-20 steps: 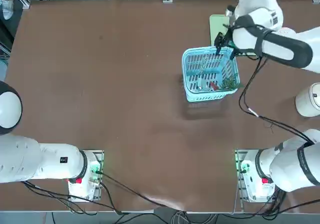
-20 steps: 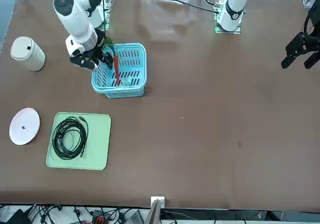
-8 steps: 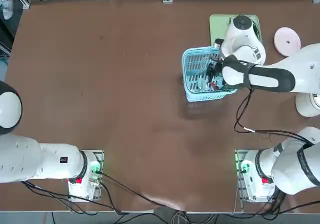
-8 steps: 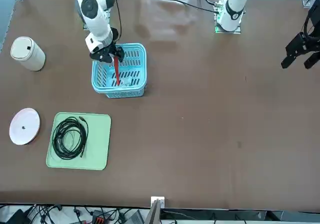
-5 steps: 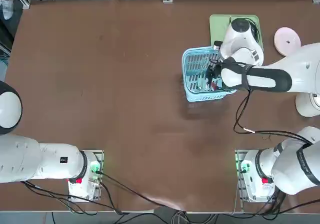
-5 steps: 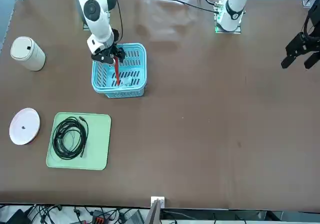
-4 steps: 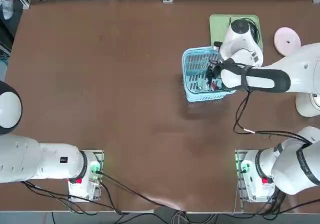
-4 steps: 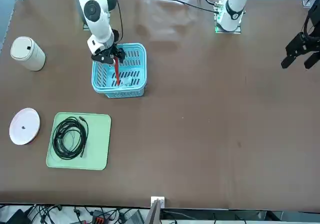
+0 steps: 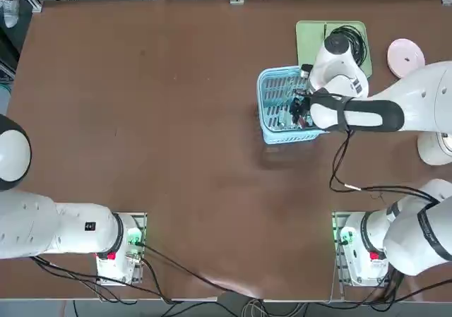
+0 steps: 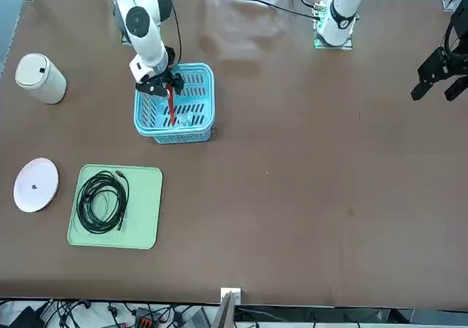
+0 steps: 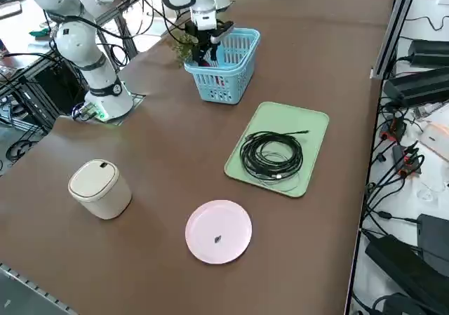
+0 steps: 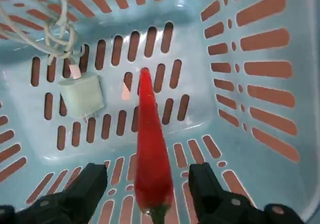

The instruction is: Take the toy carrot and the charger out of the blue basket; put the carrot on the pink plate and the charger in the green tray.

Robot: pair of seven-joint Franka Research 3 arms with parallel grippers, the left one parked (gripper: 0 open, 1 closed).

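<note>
Neither of the 2 moves is done yet, as far as these views show. The toy carrot (image 12: 152, 154) lies inside the blue basket (image 9: 272, 130), its slim tip down toward the slatted floor and its thick end leaning up near the wall. The charger (image 12: 81, 95) sits on the basket floor just beside the carrot's tip, with its pale cord (image 12: 47, 27) looped off to one side.

The right hand (image 12: 147, 194) is lowered into the basket at the carrot's thick end. Its fingers (image 12: 87, 184) stand spread wide, 1 on each side of the carrot with a gap to either, so it is released and grasps nothing. From the front view the hand (image 10: 162, 87) sits over the basket's far half, though how deep it reaches is hard to judge from there.

The pink plate (image 11: 218, 231) is bare on the desk (image 9: 141, 119), well apart from the basket. The green tray (image 11: 309, 129) carries only a black coiled cable (image 11: 271, 155), no charger.

So all the work is left: clench on the carrot, lift it out and set it on the plate, then return for the charger and carry it to the tray.
</note>
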